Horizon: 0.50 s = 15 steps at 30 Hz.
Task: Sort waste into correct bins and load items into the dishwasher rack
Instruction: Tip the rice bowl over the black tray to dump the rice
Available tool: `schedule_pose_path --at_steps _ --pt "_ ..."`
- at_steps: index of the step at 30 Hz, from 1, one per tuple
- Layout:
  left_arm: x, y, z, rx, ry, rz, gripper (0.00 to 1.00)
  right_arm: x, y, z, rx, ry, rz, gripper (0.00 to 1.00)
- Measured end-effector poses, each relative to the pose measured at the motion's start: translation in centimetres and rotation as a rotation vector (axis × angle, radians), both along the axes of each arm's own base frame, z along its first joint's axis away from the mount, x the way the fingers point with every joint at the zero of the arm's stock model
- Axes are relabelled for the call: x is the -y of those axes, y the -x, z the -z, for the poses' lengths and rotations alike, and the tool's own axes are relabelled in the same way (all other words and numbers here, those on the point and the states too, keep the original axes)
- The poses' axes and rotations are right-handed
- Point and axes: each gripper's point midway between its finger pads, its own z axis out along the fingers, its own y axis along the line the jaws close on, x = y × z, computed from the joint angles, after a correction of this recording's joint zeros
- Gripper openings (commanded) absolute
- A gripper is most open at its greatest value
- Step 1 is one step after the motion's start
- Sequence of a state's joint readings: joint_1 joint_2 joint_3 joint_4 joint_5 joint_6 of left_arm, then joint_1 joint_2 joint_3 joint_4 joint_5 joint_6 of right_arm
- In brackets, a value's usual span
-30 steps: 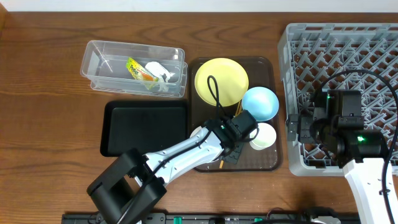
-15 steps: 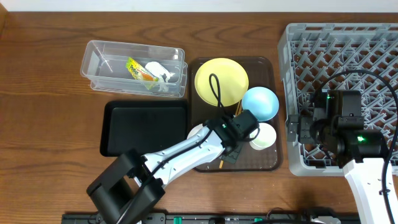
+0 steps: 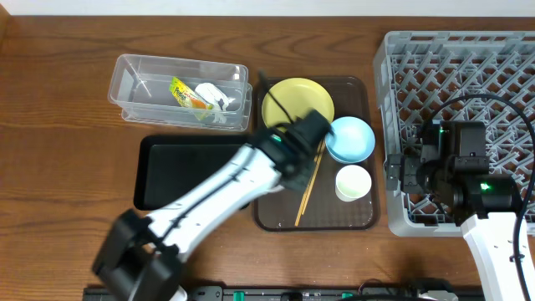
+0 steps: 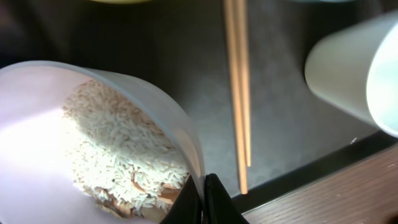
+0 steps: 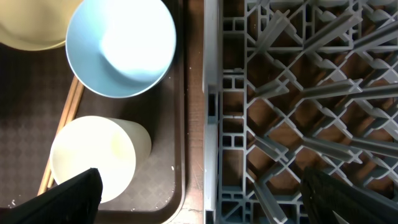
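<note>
Left wrist: rice (image 4: 118, 155) in white bowl (image 4: 163, 107)

Overall light: bright, even and soft from above; shadows on the wooden counter (image 3: 67, 150) are faint.
Blur: the left arm (image 3: 209, 188) is smeared across the overhead view.
Glare: a washed-out patch inside the blue bowl (image 5: 121, 46), up and left of the right tool (image 5: 199, 186); small glints on the clear tub (image 3: 180, 88).
Focus, left wrist: the rice (image 4: 118, 149) just above the left tool (image 4: 204, 199) is fairly sharp; the white bowl (image 4: 37, 143) is nearly overexposed; the cup (image 4: 354, 68), up and right of the tool, is blurred.
Dark spots: the right tool's fingers (image 5: 68, 199) are unlit shapes in the lower corners.
</note>
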<state>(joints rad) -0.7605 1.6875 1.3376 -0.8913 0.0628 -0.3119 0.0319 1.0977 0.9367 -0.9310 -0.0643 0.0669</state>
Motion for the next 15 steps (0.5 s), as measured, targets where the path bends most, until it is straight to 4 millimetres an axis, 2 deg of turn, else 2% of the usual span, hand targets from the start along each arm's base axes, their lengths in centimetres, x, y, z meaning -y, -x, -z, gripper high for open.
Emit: schedule_pose_path --at_steps 4,9,12,15 --pt "-3.1 -2.4 -1.8 -0.038 0.112 -0.115 0.06 0.0 0.0 0.0 0.0 0.0 0.0 0.99" --pt "-7.0 -4.8 -2.7 -0.121 0.286 -0.217 0.06 0.0 0.0 0.0 0.0 0.0 0.0 0.99" --pt "-8.9 -5.6 -3.1 -0.162 0.417 -0.243 0.06 0.0 0.0 0.0 0.0 0.0 0.0 0.99" --pt "-10.8 -5.6 -3.2 -0.214 0.563 -0.27 0.06 0.0 0.0 0.0 0.0 0.0 0.0 0.99"
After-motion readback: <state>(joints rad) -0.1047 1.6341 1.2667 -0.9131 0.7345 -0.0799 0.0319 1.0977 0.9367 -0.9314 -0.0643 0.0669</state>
